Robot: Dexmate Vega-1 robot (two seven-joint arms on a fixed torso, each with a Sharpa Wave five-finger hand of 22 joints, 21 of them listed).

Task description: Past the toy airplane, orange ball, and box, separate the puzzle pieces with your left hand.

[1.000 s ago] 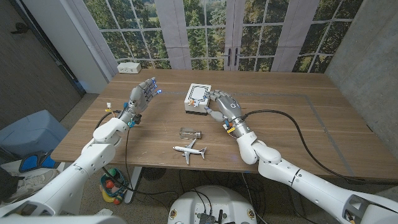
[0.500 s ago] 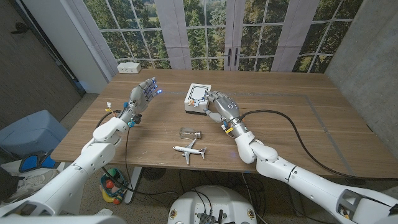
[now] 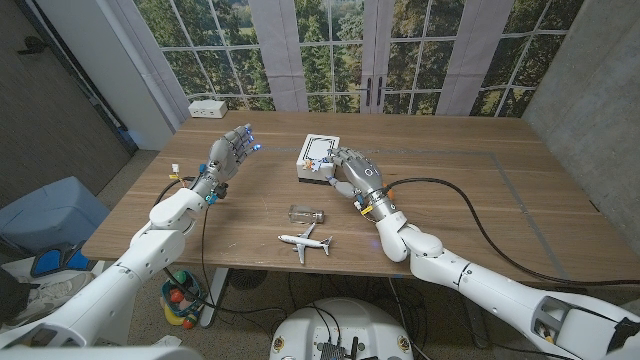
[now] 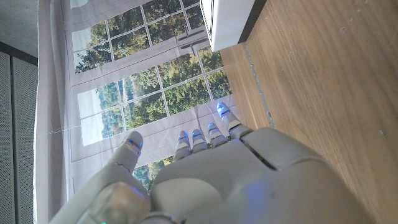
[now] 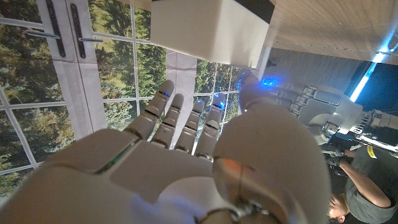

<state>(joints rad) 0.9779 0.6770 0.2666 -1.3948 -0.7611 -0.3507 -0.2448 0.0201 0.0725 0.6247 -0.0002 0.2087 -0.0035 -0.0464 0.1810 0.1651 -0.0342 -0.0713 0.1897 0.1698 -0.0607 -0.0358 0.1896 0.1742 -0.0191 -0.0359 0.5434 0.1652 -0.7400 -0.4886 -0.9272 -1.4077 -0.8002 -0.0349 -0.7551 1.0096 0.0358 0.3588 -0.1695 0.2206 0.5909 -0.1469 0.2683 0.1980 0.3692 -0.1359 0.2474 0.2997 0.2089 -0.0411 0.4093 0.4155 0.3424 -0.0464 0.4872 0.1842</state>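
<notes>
1. The white rectangular box with a dark band around its base (image 3: 318, 159) is sitting on the wooden table (image 3: 480, 200) at about 12 o'clock from the table's middle; small orange and blue puzzle pieces are lying on its top, and whether the pieces are joined cannot be told.
2. The right robot hand (image 3: 353, 170) is resting just beside the box at its 4 o'clock, fingertips (image 3: 330, 168) reaching the box's near corner; its fingers are spreading loosely and gripping nothing. In the right wrist view the same hand (image 5: 186, 155) is pointing its fingers toward the box (image 5: 211, 28).
3. The left robot hand (image 3: 230, 152) is hanging raised at 9 o'clock from the box, well apart from it, fingers apart and holding nothing.
4. A small clear bottle is lying at 6 o'clock from the box.
5. The white toy airplane (image 3: 305, 241) is lying just beyond it, nearer the table's front edge.
</notes>
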